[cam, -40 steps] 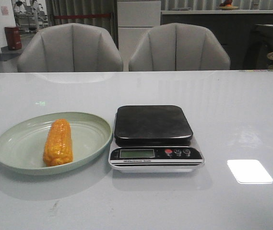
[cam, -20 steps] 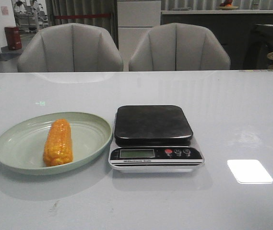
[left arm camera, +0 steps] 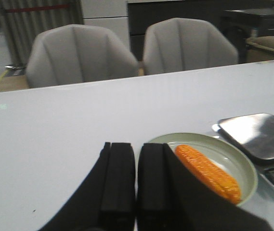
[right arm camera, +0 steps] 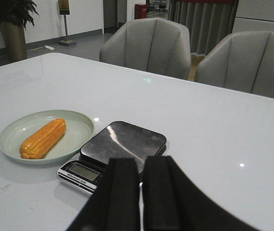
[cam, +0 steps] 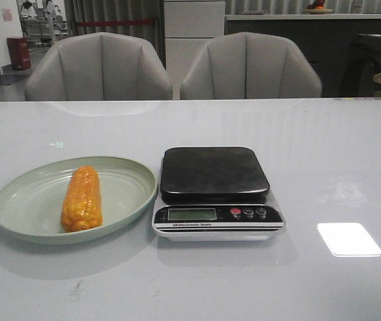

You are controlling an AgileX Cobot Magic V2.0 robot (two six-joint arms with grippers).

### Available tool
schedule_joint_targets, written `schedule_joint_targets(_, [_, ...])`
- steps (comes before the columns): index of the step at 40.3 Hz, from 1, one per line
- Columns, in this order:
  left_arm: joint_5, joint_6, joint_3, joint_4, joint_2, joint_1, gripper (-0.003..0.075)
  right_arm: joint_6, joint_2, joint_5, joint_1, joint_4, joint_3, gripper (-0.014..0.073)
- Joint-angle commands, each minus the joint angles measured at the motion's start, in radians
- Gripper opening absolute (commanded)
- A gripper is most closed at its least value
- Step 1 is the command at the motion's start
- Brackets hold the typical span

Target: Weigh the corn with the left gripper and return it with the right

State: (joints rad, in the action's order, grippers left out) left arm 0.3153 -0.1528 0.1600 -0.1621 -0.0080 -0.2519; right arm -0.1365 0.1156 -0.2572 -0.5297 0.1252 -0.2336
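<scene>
The corn [cam: 82, 198] is an orange-yellow cob lying lengthwise on a pale green plate [cam: 16, 207] at the table's left. It also shows in the left wrist view [left arm camera: 208, 172] and the right wrist view [right arm camera: 43, 138]. A kitchen scale [cam: 215, 175] with a dark steel top stands just right of the plate; nothing lies on it. My left gripper [left arm camera: 136, 149] is shut and empty, held above the table short of the plate. My right gripper [right arm camera: 141, 163] is shut and empty, held above the table near the scale's front. Neither gripper shows in the front view.
Two grey chairs [cam: 100, 67] stand behind the table's far edge. A bright light patch [cam: 348, 239] lies on the table right of the scale. The scale's display and buttons [cam: 247, 212] face the front edge.
</scene>
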Motion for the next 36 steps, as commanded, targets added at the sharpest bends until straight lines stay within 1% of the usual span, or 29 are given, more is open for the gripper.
schedule_joint_targets(1, [-0.155,0.0,-0.031,0.035,-0.007,0.11,0.0121,0.008,0.009,0.085,0.005,0.018,-0.028,0.0198])
schedule_joint_targets(4, [-0.206,0.0,-0.07,0.059,-0.011,0.188,0.0121,0.008,0.009,0.085,0.005,0.018,-0.028,0.0198])
schedule_joint_targets(7, [-0.241,0.0,-0.099,0.068,-0.02,0.237,0.0121,0.008,0.009,0.085,0.005,0.018,-0.028,0.0198])
schedule_joint_targets(9, [-0.272,0.0,-0.12,0.068,-0.02,0.251,0.0121,0.008,0.009,0.084,0.005,0.018,-0.028,0.0198])
schedule_joint_targets(11, [-0.363,0.0,-0.164,0.068,-0.02,0.251,0.0121,0.008,0.009,0.084,0.005,0.018,-0.028,0.0198])
schedule_joint_targets(12, [-0.373,0.0,-0.17,0.069,-0.02,0.251,0.0121,0.008,0.009,0.084,0.005,0.018,-0.028,0.0198])
schedule_joint_targets(36, [-0.389,0.0,-0.166,0.069,-0.018,0.253,0.0121,0.008,0.009,0.084,0.005,0.018,-0.028,0.0198])
